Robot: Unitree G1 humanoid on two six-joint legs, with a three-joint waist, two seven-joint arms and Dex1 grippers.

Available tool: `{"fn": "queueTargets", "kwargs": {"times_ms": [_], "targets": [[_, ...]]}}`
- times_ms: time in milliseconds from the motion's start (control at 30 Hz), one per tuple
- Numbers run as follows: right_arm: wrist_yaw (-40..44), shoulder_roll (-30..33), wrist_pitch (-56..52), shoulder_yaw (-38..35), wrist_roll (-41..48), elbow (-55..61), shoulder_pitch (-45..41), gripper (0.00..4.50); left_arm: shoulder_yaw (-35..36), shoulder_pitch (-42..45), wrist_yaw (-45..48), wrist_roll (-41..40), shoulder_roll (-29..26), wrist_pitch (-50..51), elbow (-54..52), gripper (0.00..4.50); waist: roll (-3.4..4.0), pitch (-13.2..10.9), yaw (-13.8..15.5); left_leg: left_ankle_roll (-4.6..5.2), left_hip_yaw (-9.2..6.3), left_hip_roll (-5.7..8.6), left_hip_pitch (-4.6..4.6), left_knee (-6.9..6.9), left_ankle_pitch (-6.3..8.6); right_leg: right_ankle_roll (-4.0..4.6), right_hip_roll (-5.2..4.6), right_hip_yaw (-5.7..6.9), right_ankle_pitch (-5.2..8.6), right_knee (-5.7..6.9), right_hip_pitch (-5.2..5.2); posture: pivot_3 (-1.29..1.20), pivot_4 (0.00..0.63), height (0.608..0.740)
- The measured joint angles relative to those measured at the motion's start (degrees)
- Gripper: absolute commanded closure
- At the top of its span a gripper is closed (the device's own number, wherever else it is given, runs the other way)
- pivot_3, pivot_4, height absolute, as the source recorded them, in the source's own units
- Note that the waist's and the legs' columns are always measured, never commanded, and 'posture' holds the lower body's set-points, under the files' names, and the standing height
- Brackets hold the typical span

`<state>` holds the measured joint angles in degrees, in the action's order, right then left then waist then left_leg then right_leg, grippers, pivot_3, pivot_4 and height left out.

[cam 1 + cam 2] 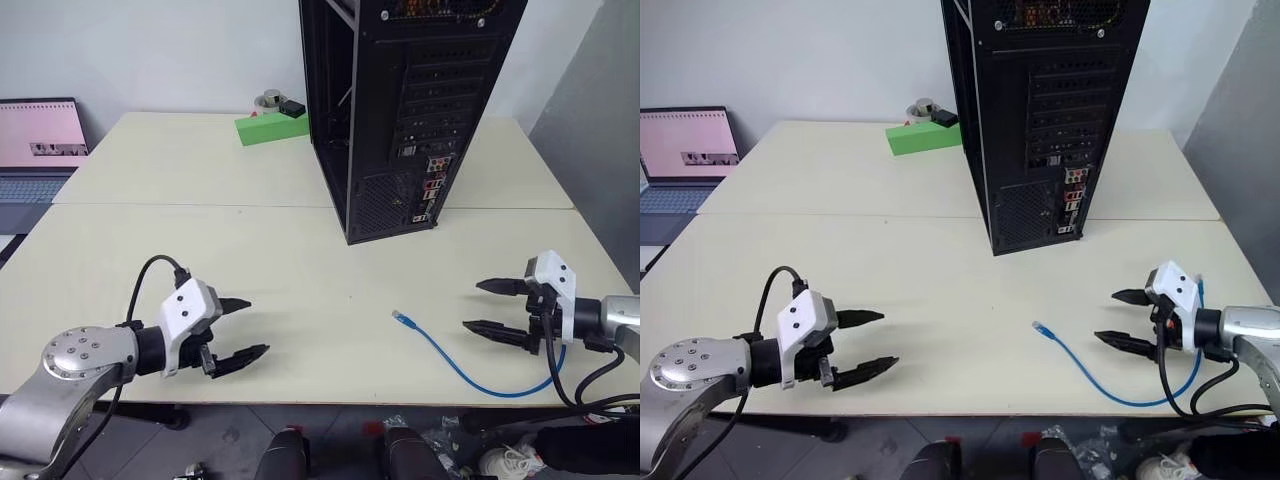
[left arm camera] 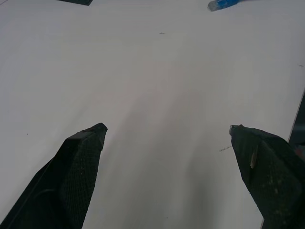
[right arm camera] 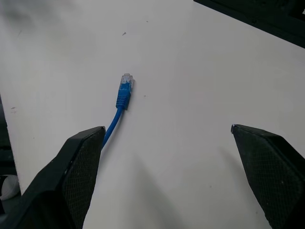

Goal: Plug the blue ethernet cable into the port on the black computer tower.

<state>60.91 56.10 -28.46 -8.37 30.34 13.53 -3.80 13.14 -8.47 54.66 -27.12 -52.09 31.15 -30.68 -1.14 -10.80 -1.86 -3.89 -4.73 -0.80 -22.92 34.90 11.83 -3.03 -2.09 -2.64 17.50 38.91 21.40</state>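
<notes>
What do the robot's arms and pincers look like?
Each arm is shiny silver metal with a round bolted joint. The left pincer and right pincer each have a white boxy block and two pointed black textured fingers. Black cables loop from the wrists.

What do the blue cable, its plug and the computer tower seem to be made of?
Blue ethernet cable: probably a flexible plastic or rubber jacket, since it lies in a loose curve on the table.
Plug: clear, hard-looking plastic, see-through at the tip, with a blue boot behind it.
Black computer tower: likely painted sheet metal, matte black, judging by its perforated rear panel and slotted covers.
</notes>
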Motion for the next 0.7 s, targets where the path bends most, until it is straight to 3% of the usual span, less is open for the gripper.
{"fn": "queueTargets", "kwargs": {"times_ms": [400, 700], "targets": [[-0.69, -0.57, 0.14, 0.16, -1.7, 2.41, -0.06, 0.02, -0.66, -3.19, 1.24, 0.07, 0.63, -2.24, -2.3, 0.07, 0.0, 0.0, 0.02, 0.0, 0.0, 0.0, 0.0, 0.0, 0.0, 0.0, 0.0, 0.0, 0.0, 0.0, 0.0, 0.0, 0.15, 0.74], [-7.0, -4.29, -1.02, 0.54, -3.31, 10.46, 5.33, 0.02, -10.01, 1.59, 2.24, 2.67, 1.7, -4.67, -2.14, 0.07, -0.02, 0.0, 0.17, 0.0, -0.01, 0.01, -0.01, 0.01, 0.0, 0.0, 0.01, 0.01, 0.0, -0.01, -0.01, 0.0, 0.15, 0.74]]}}
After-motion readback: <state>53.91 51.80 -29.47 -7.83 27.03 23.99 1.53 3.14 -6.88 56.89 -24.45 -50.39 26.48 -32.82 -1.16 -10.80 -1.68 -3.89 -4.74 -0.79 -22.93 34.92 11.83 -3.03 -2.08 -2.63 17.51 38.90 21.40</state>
